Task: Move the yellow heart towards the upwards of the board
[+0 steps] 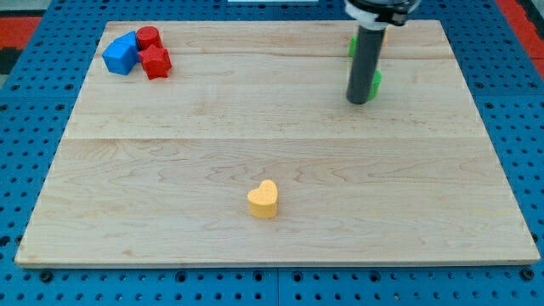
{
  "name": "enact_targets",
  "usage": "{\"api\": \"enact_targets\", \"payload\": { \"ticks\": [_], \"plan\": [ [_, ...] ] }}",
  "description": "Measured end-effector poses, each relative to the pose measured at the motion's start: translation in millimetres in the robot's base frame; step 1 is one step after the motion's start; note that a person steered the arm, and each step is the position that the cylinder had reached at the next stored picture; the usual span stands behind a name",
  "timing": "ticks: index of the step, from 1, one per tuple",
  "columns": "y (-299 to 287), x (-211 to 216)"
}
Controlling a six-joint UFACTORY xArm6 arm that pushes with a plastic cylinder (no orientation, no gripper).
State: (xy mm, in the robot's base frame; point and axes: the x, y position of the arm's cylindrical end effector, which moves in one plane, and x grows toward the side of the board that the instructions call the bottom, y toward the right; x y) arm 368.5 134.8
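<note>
nothing done yet: yellow heart (pixel 263 200) sits low on the worktop (pixel 170 170), my tip (pixel 359 101) well apart beside maybe a green block (pixel 375 82). no jaws here.

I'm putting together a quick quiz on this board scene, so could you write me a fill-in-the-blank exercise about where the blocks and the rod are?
1. The yellow heart lies near the view's ______ edge of the wooden board.
2. The blue block touches blocks coloured ______.
3. My tip rests beside a ______ block at the view's upper right.
4. The two red blocks sit in the view's top ______ corner.

Missing words: bottom; red; green; left
</note>
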Motion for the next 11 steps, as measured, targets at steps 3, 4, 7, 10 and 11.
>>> {"api": "enact_targets", "payload": {
  "ticks": [3,4,7,10,11],
  "plan": [
    [33,-43],
    [43,-40],
    [-11,170],
    [-181,163],
    [-177,139]
  ]
}}
